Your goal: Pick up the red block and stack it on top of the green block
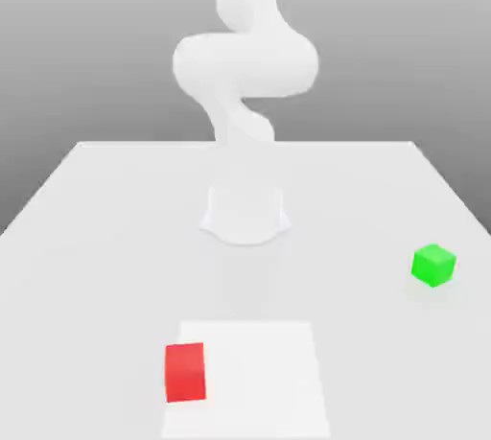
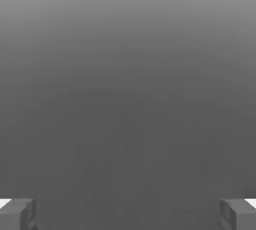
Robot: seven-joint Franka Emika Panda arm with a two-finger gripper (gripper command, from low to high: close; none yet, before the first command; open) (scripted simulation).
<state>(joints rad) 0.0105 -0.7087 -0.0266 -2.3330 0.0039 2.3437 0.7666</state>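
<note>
Nearest in the exterior view is the red block (image 1: 185,372). It rests on the table (image 1: 86,237), at the edge of a brighter white square patch (image 1: 254,376) on the side toward the exterior view's left, with nothing around it and nothing touching it.

Farther back and well apart, toward the exterior view's right, the green block (image 1: 433,265) sits on the table, also alone. Its top face is bare, so nothing has been stacked.

Beyond both blocks, at the table's centre, stands my arm's base (image 1: 245,215), with the white links (image 1: 245,64) rising above it and out of the picture's upper edge.

My gripper (image 2: 128,214) appears in the hand view with its two fingertips (image 2: 17,213) at opposite edges of the picture. The fingers are spread wide and hold nothing. Between them lies plain grey background and neither block, so I judge that the hand is not yet aimed at the table.

Step in hand: approach to the red block. No grasp has been made.

Requirements for the next move, as I judge them:
1. Turn the hand down toward the table and bring it over the red block.
2. Align the spread fingers with two opposite faces of the cube.
3. Descend until the fingers straddle it, then close.

The wide gap between the blocks means a long carry toward the exterior view's right afterwards.
</note>
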